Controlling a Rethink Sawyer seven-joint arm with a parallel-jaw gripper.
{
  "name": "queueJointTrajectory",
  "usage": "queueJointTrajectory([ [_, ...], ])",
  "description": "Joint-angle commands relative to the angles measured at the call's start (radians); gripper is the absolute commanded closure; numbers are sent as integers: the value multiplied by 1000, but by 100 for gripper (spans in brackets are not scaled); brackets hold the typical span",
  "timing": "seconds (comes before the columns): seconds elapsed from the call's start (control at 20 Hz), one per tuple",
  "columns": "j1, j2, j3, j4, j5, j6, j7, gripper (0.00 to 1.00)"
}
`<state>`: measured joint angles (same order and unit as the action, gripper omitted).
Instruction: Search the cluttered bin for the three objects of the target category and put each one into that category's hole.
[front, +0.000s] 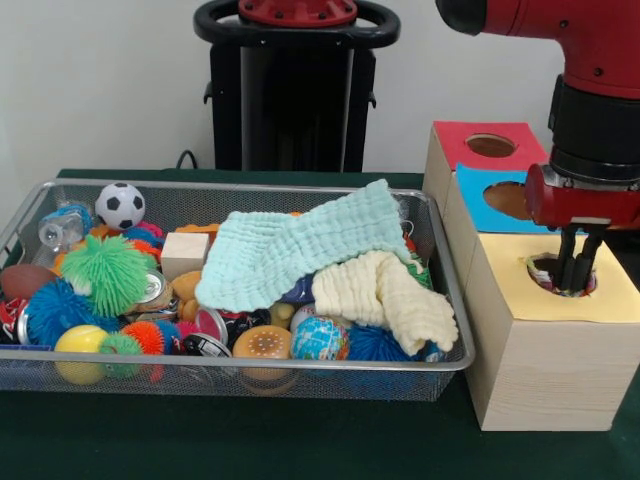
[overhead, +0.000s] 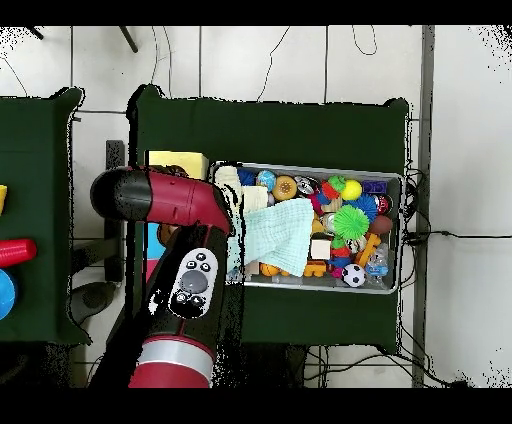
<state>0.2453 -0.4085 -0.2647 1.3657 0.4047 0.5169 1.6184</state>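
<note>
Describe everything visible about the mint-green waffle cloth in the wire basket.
The mint-green waffle cloth is a soft, crumpled textile with a fine grid texture. It lies loosely spread over the toys in the middle and right of the silver wire mesh basket, humped up above the rim. Its lower right edge overlaps a cream waffle cloth; its left edge touches a small wooden block. Nothing grips it.

Even, soft indoor light across the front view, no harsh glare. The white wall (front: 100, 80) behind reads flat and evenly lit. Faint shadow sits under the wire basket (front: 250, 385) on the dark green worktop (front: 300, 440), and the side of the yellow-topped box (front: 550, 370) looks a shade dimmer than its top. Small highlights glint on the cans among the toys. Overhead, the pale floor (overhead: 460, 150) is bright, nearly washed out, while the worktop cloth (overhead: 270, 130) reads very dark.
</note>
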Motion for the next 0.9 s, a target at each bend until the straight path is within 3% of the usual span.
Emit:
queueJointTrajectory([
  [0.05,0,74,29,80,-82,-59,154,100],
  [0.15,2,92,14,70,-96,-73,153,100],
  [0.45,-43,116,68,73,-117,-201,145,100],
  [0.9,-95,159,136,82,-132,-290,142,100],
])
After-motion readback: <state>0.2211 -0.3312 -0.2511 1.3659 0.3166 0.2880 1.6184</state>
